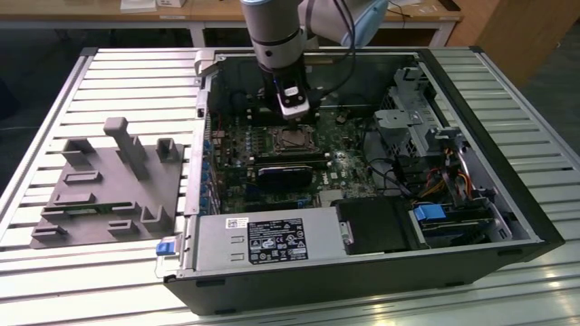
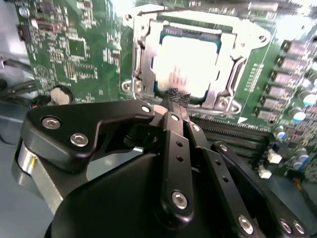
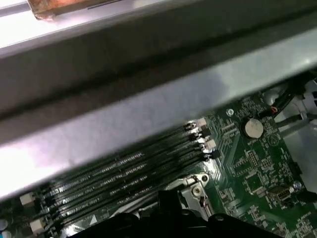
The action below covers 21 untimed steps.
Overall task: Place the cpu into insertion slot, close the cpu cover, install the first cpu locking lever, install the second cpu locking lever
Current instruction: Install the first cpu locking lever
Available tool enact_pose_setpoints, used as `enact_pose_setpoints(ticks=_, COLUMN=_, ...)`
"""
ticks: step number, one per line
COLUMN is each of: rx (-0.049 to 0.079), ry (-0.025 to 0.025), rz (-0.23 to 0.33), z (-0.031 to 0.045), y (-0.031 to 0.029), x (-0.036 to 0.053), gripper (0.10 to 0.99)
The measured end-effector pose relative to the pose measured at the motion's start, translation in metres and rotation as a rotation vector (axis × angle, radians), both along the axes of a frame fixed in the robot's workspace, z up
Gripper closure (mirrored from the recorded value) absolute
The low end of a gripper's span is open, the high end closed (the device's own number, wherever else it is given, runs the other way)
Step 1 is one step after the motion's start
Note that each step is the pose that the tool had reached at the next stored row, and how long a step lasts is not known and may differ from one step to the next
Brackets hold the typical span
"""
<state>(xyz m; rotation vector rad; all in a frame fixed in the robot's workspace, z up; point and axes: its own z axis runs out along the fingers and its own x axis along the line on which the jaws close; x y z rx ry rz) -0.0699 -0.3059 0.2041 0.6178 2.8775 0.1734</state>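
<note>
The cpu (image 2: 185, 64), a square chip with a bright silver top, lies in the insertion slot (image 1: 292, 140) on the green board. The cpu cover (image 2: 142, 52), a thin silver frame, lies flat around it with the chip showing through its cut-out. My gripper (image 2: 177, 98) hovers at the edge of the socket nearest the memory slots, its two black fingers pressed together with nothing between them. In the exterior view the gripper (image 1: 295, 112) hangs just above the socket inside the open computer case. Which thin metal parts along the frame are the locking levers cannot be told.
Long black memory slots (image 3: 124, 173) run beside the socket, with a coin battery (image 3: 253, 128) nearby. The case wall (image 3: 148, 99) is close by. A power supply (image 1: 263, 241), drive bays (image 1: 426, 129) and cables fill the case. A grey fixture (image 1: 109, 183) lies on the slatted table.
</note>
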Motion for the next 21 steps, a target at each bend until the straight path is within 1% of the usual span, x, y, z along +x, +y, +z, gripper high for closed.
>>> enact_pose_setpoints(ticks=10, rx=-0.03, ry=-0.0001, rz=0.0, z=-0.0001, y=-0.0145, x=0.0, gripper=0.984)
enact_pose_setpoints(ticks=12, rx=-0.037, ry=-0.0001, rz=0.0, z=-0.0001, y=-0.0163, x=0.0, gripper=0.984)
enact_pose_setpoints(ticks=14, rx=-0.044, ry=0.0003, rz=0.0, z=-0.0002, y=-0.0166, x=0.0, gripper=0.984)
enact_pose_setpoints(ticks=15, rx=-0.05, ry=0.0026, rz=0.0, z=-0.0003, y=-0.0167, x=0.0001, gripper=0.984)
enact_pose_setpoints(ticks=16, rx=-0.056, ry=0.0074, rz=0.0, z=-0.0004, y=-0.0167, x=0.0002, gripper=0.984)
enact_pose_setpoints(ticks=17, rx=-0.062, ry=0.0132, rz=0.0, z=-0.0005, y=-0.0166, x=0.0004, gripper=0.984)
enact_pose_setpoints(ticks=18, rx=-0.068, ry=0.0209, rz=0.0, z=-0.0007, y=-0.0166, x=0.0005, gripper=0.984)
enact_pose_setpoints(ticks=19, rx=-0.073, ry=0.0295, rz=0.001, z=-0.0008, y=-0.0167, x=0.0008, gripper=0.984)
enact_pose_setpoints(ticks=21, rx=-0.081, ry=0.0502, rz=0.001, z=-0.0009, y=-0.0166, x=0.0013, gripper=0.984)
